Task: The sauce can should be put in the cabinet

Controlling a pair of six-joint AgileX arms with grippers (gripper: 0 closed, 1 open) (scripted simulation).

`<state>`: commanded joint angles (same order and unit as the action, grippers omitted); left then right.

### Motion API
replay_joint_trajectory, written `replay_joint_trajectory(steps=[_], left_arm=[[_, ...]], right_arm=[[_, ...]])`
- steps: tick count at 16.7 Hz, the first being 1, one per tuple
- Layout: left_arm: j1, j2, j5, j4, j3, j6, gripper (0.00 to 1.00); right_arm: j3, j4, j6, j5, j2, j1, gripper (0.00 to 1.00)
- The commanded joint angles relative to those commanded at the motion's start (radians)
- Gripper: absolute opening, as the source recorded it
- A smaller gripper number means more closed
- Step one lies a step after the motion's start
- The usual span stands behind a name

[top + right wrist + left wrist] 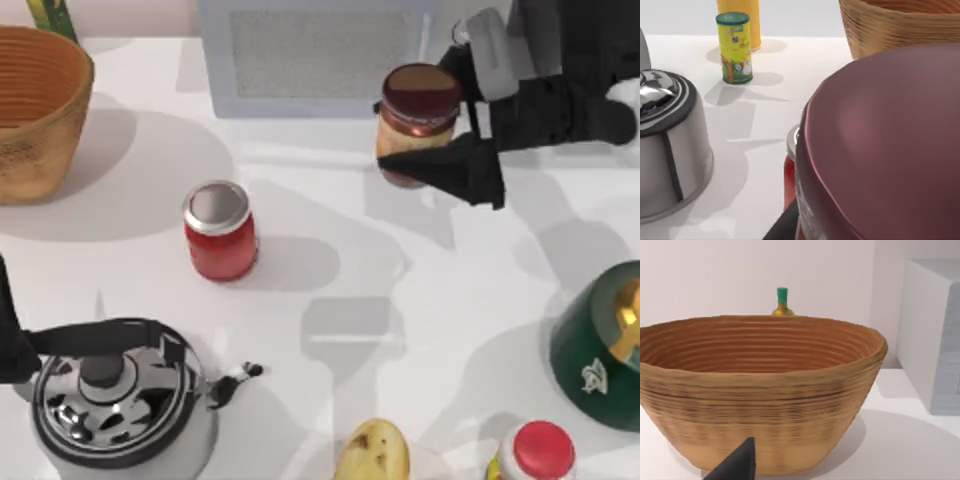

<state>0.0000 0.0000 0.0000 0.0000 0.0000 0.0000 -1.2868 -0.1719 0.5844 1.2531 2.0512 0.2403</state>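
My right hand (455,120) is clamped on the can (417,110), upright, lifted off the bench at far right. Cabinet (310,60) lies just left & farther back, so move goes left/far. Left hand (735,465) parked near the basket (760,390), fingers: can't tell.

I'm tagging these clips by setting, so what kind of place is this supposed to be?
Most likely a kitchen-style tabletop in a rendered simulation: a metal kettle, a woven basket and jars stand on a white table, with a grey cabinet at the back. The right gripper holds the sauce can.
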Motion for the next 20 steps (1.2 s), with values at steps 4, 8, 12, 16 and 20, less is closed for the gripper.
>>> replay_joint_trajectory(steps=[4,8,12,16,20], left_arm=[[0.000,0.000,0.000,0.000,0.000,0.000,1.00],[0.000,0.000,0.000,0.000,0.000,0.000,1.00],[0.000,0.000,0.000,0.000,0.000,0.000,1.00],[0.000,0.000,0.000,0.000,0.000,0.000,1.00],[0.000,0.000,0.000,0.000,0.000,0.000,1.00]], right_arm=[[-0.002,0.085,0.009,-0.020,-0.057,0.004,0.00],[-0.001,0.085,0.008,-0.019,-0.055,0.000,0.00],[0.036,0.090,-0.012,-0.046,-0.101,-0.005,0.00],[0.152,0.108,-0.062,-0.137,-0.256,-0.018,0.00],[0.329,0.131,-0.124,-0.295,-0.499,-0.038,0.00]])
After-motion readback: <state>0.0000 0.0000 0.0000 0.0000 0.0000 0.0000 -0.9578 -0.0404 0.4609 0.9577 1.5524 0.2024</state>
